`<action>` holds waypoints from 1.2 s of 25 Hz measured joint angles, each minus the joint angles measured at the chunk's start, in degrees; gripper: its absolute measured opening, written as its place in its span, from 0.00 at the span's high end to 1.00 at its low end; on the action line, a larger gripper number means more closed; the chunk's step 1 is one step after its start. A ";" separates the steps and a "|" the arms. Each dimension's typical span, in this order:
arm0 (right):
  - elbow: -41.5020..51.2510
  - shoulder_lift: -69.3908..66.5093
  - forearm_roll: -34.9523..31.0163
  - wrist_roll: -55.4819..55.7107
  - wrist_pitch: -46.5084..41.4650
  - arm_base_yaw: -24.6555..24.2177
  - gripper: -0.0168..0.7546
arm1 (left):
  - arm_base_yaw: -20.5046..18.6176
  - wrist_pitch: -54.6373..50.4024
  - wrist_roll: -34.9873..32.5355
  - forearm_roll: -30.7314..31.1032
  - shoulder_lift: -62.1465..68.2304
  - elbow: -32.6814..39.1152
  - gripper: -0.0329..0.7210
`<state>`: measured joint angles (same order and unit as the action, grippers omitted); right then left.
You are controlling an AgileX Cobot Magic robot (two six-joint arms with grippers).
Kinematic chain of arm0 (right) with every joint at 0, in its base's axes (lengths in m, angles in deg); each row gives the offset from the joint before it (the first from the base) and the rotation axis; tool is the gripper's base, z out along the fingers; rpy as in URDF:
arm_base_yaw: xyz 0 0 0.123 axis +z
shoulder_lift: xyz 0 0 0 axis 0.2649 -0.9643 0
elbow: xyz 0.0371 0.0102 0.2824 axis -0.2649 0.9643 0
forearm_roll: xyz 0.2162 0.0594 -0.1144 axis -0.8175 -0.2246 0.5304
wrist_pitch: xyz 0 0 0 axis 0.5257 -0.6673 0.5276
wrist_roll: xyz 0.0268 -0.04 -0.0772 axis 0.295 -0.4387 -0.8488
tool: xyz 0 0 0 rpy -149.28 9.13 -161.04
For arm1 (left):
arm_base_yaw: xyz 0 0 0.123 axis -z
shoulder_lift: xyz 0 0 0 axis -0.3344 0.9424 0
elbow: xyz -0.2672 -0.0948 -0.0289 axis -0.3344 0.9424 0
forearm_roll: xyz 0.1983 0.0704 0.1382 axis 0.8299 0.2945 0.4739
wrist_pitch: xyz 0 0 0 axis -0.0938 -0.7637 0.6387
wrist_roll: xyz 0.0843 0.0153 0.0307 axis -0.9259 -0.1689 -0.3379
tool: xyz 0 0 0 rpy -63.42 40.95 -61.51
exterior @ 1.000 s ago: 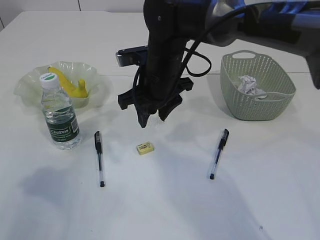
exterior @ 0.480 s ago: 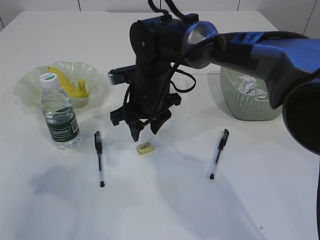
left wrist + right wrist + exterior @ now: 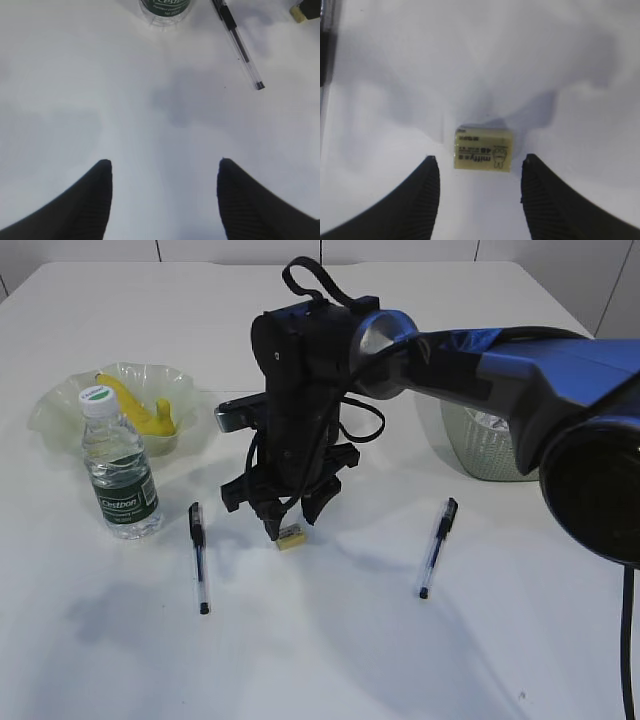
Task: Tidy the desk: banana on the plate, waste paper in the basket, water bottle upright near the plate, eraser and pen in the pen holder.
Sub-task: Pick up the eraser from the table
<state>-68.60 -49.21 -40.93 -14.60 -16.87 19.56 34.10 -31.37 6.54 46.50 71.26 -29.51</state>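
The yellow eraser [image 3: 291,537] lies flat on the white table; in the right wrist view it [image 3: 483,155] sits just ahead of and between my open right gripper's fingertips [image 3: 480,167]. In the exterior view the right gripper [image 3: 288,523] hangs just over it. The banana [image 3: 140,408] lies in the clear plate [image 3: 60,405]. The water bottle [image 3: 120,465] stands upright beside the plate. Two pens lie on the table, one left [image 3: 198,558] and one right [image 3: 436,547]. My left gripper [image 3: 163,167] is open and empty over bare table. No pen holder is in view.
The grey-green basket [image 3: 490,455] stands at the back right, half hidden behind the right arm. The left wrist view shows the bottle's base [image 3: 165,7], the left pen [image 3: 239,45] and the eraser's corner [image 3: 300,12] ahead.
My right gripper has come down and a little to the left, from above the table to just over the eraser. The objects have not moved.
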 joint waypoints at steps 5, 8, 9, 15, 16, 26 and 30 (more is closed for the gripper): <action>0.00 -0.98 0.52 0.10 0.00 0.00 0.47 | 0.00 -1.33 -1.17 -0.54 0.00 0.00 0.35; 0.00 -1.64 0.52 0.12 0.13 0.00 0.47 | 0.00 -1.45 -1.79 -0.66 0.00 0.00 0.35; 0.00 -1.90 0.56 0.12 0.13 0.00 0.47 | 0.00 -1.45 -1.94 -0.66 0.00 0.00 0.35; 0.00 -2.58 0.65 0.22 0.13 0.00 0.47 | 0.00 -1.45 -2.07 -0.66 0.00 0.00 0.35; 0.00 -2.58 0.65 0.22 0.23 0.00 0.47 | 0.00 -1.45 -2.07 -0.66 0.00 0.00 0.35; 0.00 -2.58 0.82 0.33 0.23 0.00 0.47 | 0.00 -1.54 -2.19 -0.66 0.00 0.00 0.35; 0.00 -2.58 0.82 0.82 0.23 0.00 0.47 | 0.00 -1.54 -2.19 -0.69 0.00 0.00 0.35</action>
<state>-68.60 -51.79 -40.11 -13.78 -16.64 19.56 34.10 -32.91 4.35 45.81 71.26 -29.51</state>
